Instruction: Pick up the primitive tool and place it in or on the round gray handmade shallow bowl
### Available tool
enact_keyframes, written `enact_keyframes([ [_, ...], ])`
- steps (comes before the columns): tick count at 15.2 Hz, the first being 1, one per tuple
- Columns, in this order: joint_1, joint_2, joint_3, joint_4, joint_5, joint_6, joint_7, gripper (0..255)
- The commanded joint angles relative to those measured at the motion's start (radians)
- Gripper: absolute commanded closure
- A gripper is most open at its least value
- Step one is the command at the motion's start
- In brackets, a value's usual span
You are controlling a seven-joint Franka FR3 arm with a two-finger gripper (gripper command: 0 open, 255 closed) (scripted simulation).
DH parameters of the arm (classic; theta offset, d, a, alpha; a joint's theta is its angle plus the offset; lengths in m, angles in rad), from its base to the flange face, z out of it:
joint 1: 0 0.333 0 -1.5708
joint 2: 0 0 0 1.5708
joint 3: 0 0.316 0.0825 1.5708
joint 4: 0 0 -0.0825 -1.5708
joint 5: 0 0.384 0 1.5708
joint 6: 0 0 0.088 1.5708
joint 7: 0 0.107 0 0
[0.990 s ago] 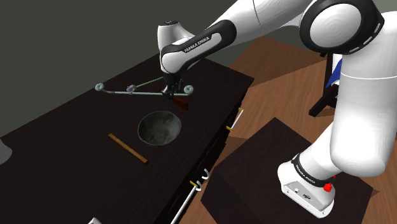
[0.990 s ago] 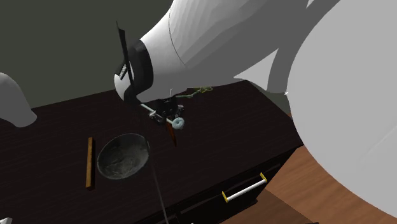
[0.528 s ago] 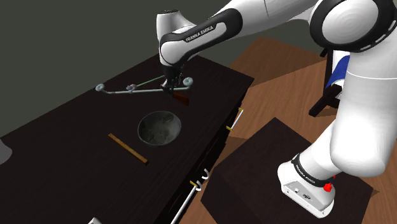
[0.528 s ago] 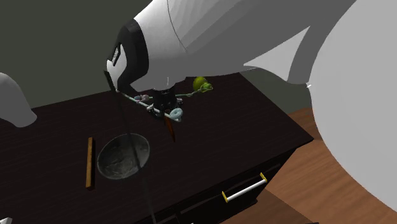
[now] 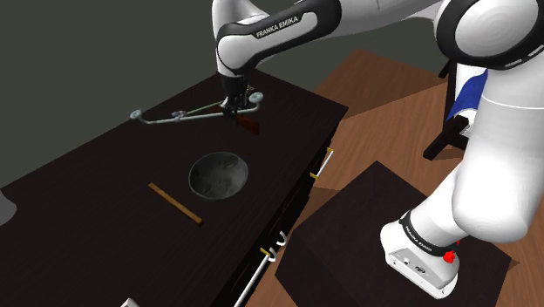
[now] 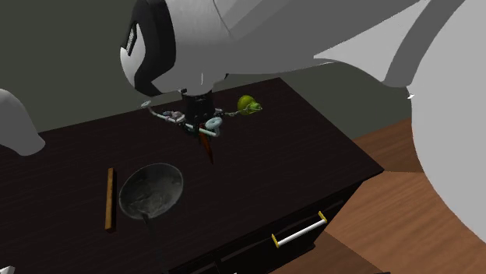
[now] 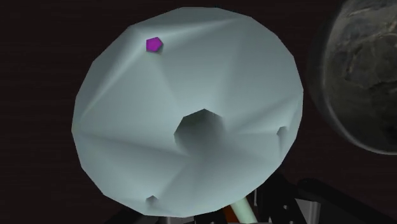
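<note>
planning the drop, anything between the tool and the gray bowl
Nothing visible. The tool, clasped by the gripper, hangs above the tabletop beside the bowl; the wooden strip lies on the bowl's far side.

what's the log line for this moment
gripper: shut on tool | tool: not yet in bowl | bowl: empty
</note>
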Motion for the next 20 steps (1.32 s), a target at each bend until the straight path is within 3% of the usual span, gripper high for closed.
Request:
enact_keyframes([
  [1, -0.001, -0.013, 0.001, 0.012, 0.003, -0.024, -0.001, 255],
  [7, -0.002, -0.041, 0.004, 0.05, 0.008, -0.09, -0.002, 255],
  [20, 0.155, -0.178, 0.104, -0.143, 0.027, -0.024, 0.253, 255],
])
